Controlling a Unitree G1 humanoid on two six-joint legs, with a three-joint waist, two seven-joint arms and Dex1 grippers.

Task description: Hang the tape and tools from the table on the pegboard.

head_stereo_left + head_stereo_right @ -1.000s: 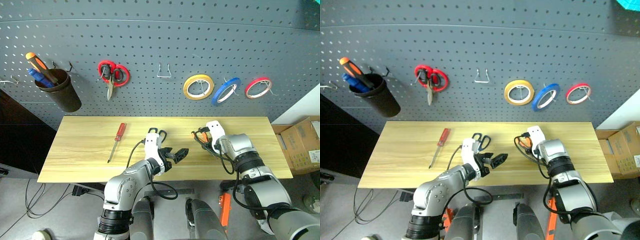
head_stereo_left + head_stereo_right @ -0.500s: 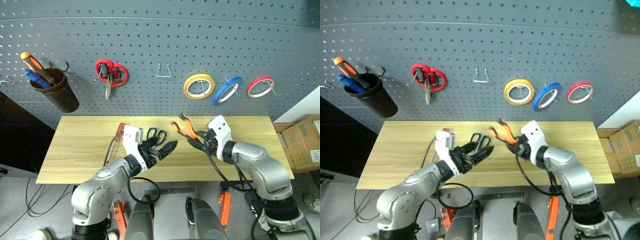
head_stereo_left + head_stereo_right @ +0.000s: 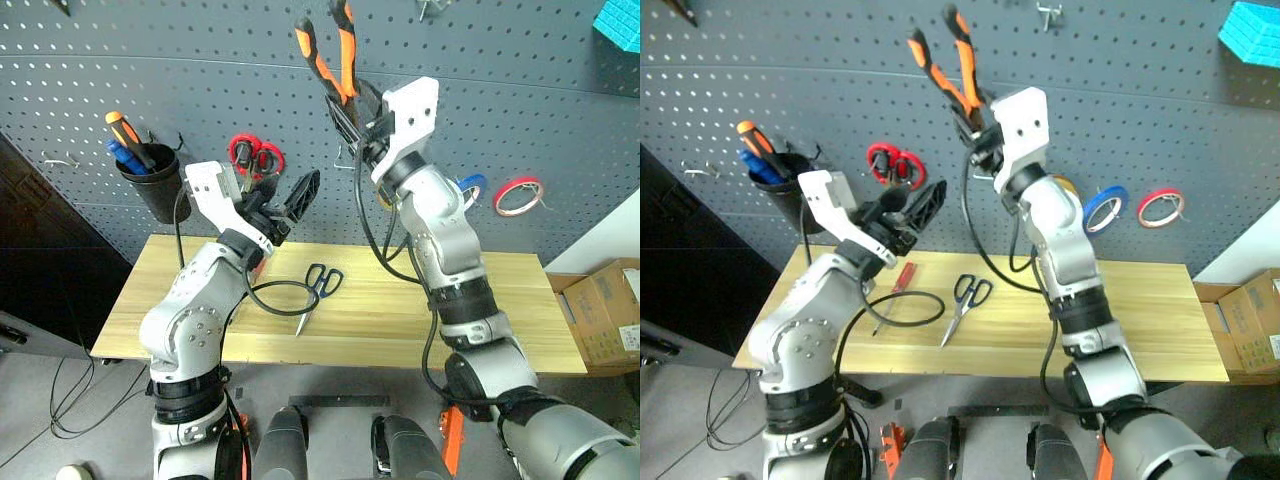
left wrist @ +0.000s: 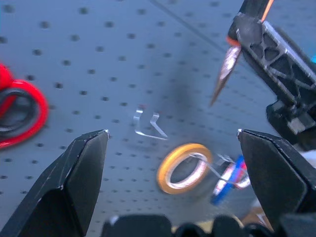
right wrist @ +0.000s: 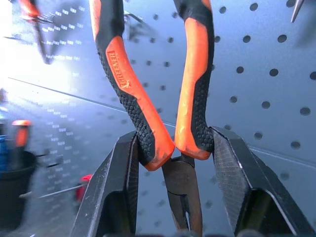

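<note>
Gripping the pliers by the lower ends of their orange-and-black handles, the right gripper is raised high in front of the pegboard — handles pointing up, metal nose pointing down between the two black fingers, which is clear in the right wrist view. So that one is clenched on the tool.

The left gripper is up in the air too, above the table's back edge, with its fingers spread wide and nothing between them. Through its wrist view you can see a bare wire hook on the board and the yellow tape roll just below it.

Blue-handled scissors lie flat on the table, roughly mid-table, handles toward the back edge and blades angled toward the front edge. A red-handled screwdriver lies on the table to the left of them, partly hidden behind the left arm.

On the pegboard: the blue tape hangs on a hook, just beside the red tape ring — both near the board's right side. Red-handled scissors hang further left, and a black cup with screwdrivers sits left of those.
</note>
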